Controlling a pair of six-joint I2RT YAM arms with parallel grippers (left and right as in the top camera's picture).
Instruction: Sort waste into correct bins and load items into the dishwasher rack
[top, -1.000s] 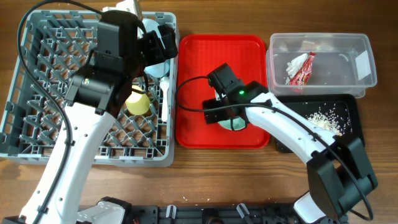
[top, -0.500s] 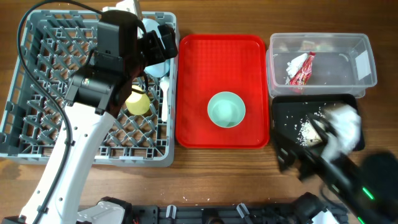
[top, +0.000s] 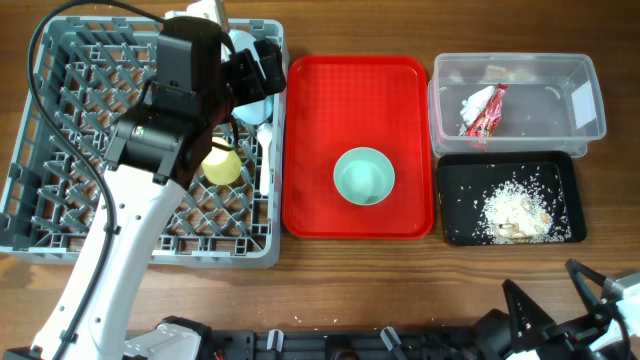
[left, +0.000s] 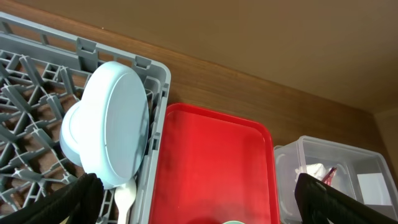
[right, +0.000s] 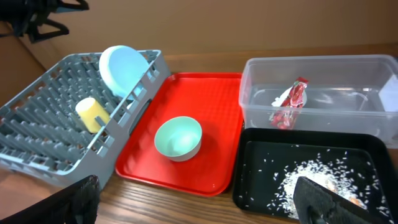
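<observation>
While on red tray (top: 310, 120), mint-green bowl (top: 364, 176)

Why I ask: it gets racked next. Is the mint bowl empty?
Empty: the bowl sits rim-up on the red tray, its inside bare in overhead and right wrist views.

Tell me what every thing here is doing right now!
mint-green bowl: upright, empty, on the red tray.
plate: standing on edge in the rack.
yellow cup: tilted among the rack's pegs.
clear tub: lidless, holding the wrapper and tissue.
black tray: holding the food scraps.
left gripper: open, empty.
right gripper: open, empty.
</observation>
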